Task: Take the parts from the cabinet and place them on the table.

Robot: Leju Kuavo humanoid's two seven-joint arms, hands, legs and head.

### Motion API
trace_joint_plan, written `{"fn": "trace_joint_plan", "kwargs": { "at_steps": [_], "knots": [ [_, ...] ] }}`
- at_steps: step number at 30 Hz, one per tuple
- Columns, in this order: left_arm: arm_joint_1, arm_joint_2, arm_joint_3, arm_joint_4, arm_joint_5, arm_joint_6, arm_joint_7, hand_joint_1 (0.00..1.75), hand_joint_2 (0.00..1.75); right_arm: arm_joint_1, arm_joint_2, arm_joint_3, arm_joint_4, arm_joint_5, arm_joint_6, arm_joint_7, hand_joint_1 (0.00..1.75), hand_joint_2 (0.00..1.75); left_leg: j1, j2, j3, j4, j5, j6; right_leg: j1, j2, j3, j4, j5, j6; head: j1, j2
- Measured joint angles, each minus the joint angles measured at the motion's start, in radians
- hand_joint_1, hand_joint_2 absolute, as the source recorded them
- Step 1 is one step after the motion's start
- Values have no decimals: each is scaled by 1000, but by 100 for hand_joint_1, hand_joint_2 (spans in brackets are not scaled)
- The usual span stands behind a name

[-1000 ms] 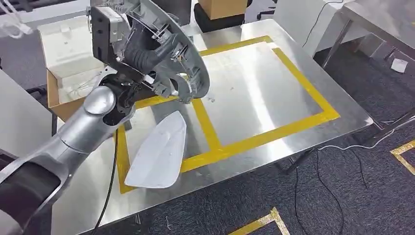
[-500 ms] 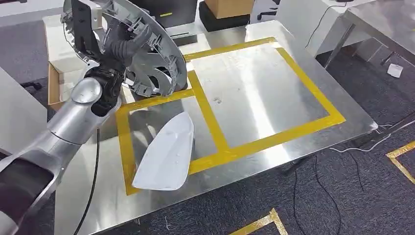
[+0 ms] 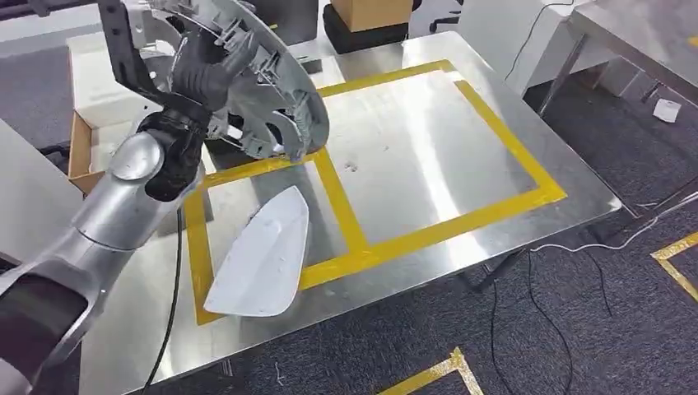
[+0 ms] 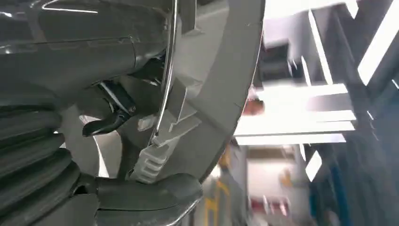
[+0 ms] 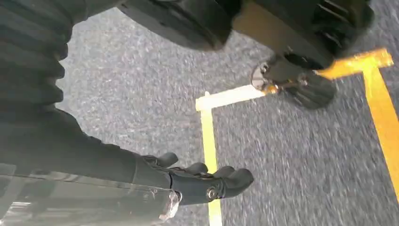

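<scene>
While the left hand [image 3: 202,82] grips a large round grey plastic wheel-cover part [image 3: 247,82] with ribbed clips on its back, that part is held tilted in the air above the far left corner of the shiny steel table [image 3: 461,123]. Dark fingers are wrapped through the part's inner openings, thumb showing in front of its inner side in the head view. Lower edge of the round part hangs over the yellow tape rectangle [image 3: 510,156] where the tape lines cross; whether it touches the table surface cannot be told. In the left wrist view the grey ribbed cover of the hand [image 4: 70,155] sits tight against the part's curved rim [image 4: 221,84], thick thumb pressed along the rim's edge.

White flat teardrop-shaped plastic panel [image 3: 259,255] lies on the table inside the near left taped box, just beside the silver left arm, apart from the round part. Open cardboard box [image 3: 82,140] with white foam stands behind the arm, beside the table's far left edge. Another brown box [image 3: 366,12] sits past the table's far edge.

Right hand [image 5: 207,181] hangs down over grey carpet [image 5: 301,155] with yellow floor tape [image 5: 209,127], dark fingers loosely extended and slightly apart, holding nothing.
</scene>
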Motion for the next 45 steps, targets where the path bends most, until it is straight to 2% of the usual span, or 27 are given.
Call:
{"fn": "trace_joint_plan", "kwargs": {
  "at_steps": [2,3,5,7,9,10,12,13,14,15,17,18,22,23,25,27,28,29,30,33,34,37,39,40,43,44,45],
  "knots": [
    [-1,-33,-25,-47,10,-48,-3,175,175,2,0,0,0,-8,-2,-6,0,175,5,3,82,-157,90,-8,-8,4,-1,22,-15,12,0,0],
    [-2,-49,-42,-60,11,-64,-9,175,175,3,-2,0,0,-9,-2,-11,0,175,5,4,100,-184,71,-14,-6,7,-7,33,-24,21,-1,0],
    [-2,-79,-71,-77,33,-95,-28,175,175,1,-5,0,0,-11,-2,-20,0,175,1,3,103,-198,67,7,-3,13,-19,48,-27,28,0,0],
    [-1,-101,-88,-86,43,-108,-45,175,175,4,-5,0,0,-10,-2,-21,0,175,-3,1,102,-198,68,17,-7,14,-19,46,-25,33,0,0],
    [-4,-119,-103,-96,48,-112,-51,175,175,5,-5,0,0,-10,-2,-20,0,175,2,1,104,-202,72,27,-9,9,-29,73,-51,47,4,0],
    [-5,-122,-107,-101,54,-114,-53,175,175,4,-5,0,0,-8,-1,-21,0,175,2,0,104,-202,72,33,-12,4,-52,125,-83,54,3,0],
    [-2,-127,-116,-110,89,-129,-68,175,175,2,-5,0,0,3,6,-20,0,175,0,-2,103,-202,72,34,-17,2,-128,290,-158,61,3,0],
    [2,-127,-119,-114,104,-141,-76,175,175,-1,-5,0,0,8,9,-20,0,175,0,-3,103,-202,72,35,-18,2,-156,344,-171,61,3,0],
    [9,-128,-124,-118,119,-160,-85,175,175,-4,-3,0,0,14,12,-16,0,175,0,-4,104,-202,71,35,-18,2,-163,352,-160,59,4,0],
    [13,-130,-128,-122,131,-178,-92,175,175,-6,-2,1,0,18,13,-11,0,175,0,-7,105,-202,71,36,-18,2,-149,319,-130,56,3,0],
    [18,-133,-138,-128,142,-213,-101,175,175,-6,0,2,0,24,16,-4,0,175,0,-15,107,-202,71,36,-17,2,-75,159,-38,44,3,0],
    [20,-133,-142,-131,143,-221,-106,175,175,-6,0,2,0,25,16,-1,0,175,0,-16,108,-203,70,35,-15,2,-37,71,-11,38,4,0],
    [36,-134,-152,-132,141,-225,-108,175,175,-7,0,3,0,27,17,-1,0,175,0,-18,106,-217,79,12,-6,5,-25,45,-23,29,3,0],
    [38,-134,-153,-132,127,-223,-104,175,175,-7,0,3,0,29,17,0,0,175,-1,-17,107,-222,79,4,-9,3,-19,30,-13,19,2,0],
    [41,-132,-153,-131,61,-172,-92,175,175,-7,0,4,0,31,17,3,0,175,-4,0,87,-171,33,6,-12,1,-10,8,0,9,0,0],
    [43,-128,-151,-125,-4,-84,-69,175,175,-3,-2,4,0,26,15,9,0,175,-5,0,24,-28,-38,5,-9,2,-10,9,-1,6,-2,0],
    [45,-122,-149,-115,-18,-46,-60,175,175,0,-2,4,0,24,15,11,0,175,-5,-1,-8,37,-59,3,-7,3,-10,10,-2,5,-2,0],
    [47,-112,-145,-99,-18,-27,-57,175,175,3,-2,4,0,24,15,13,0,175,-5,-1,-21,60,-56,3,-5,4,-10,11,-2,5,-2,0],
    [49,-102,-138,-81,-11,-24,-58,175,175,6,-2,4,0,24,16,13,0,175,-5,0,-11,36,-30,4,-4,6,-10,13,-2,4,-2,0],
    [51,-75,-107,-38,32,-59,-86,175,175,3,-2,5,0,29,18,17,0,175,-6,3,101,-186,91,10,-4,9,-11,27,-10,9,-3,0],
    [51,-69,-97,-26,41,-74,-98,175,175,3,-3,5,0,32,18,19,0,175,-10,5,116,-208,73,14,1,10,-18,33,-14,15,-1,0],
    [64,-60,-77,-6,38,-73,-105,175,175,0,-3,5,0,34,19,21,0,175,-15,1,112,-219,76,24,-2,9,-23,34,-11,24,-1,0],
    [64,-58,-71,5,22,-62,-103,175,175,0,-5,6,0,34,19,21,0,175,-5,2,114,-226,84,35,-1,8,-27,43,-22,35,-2,0],
    [65,-58,-65,10,14,-53,-101,175,175,0,-4,6,0,35,19,21,0,175,-4,3,114,-227,85,37,-3,6,-41,77,-48,45,3,0],
    [73,-55,-47,28,5,-33,-100,175,175,-2,-4,6,0,34,19,21,0,175,-4,5,114,-226,84,39,-16,3,-141,295,-148,62,2,0],
    [77,-53,-43,36,5,-32,-100,175,175,-4,-4,6,-2,35,19,21,0,175,-4,6,114,-226,84,40,-18,2,-158,331,-151,63,2,0],
    [84,-50,-39,41,5,-30,-100,175,175,-4,-4,6,-2,35,19,22,0,175,-4,6,115,-226,84,40,-18,2,-154,321,-133,62,2,0]
  ]
}}
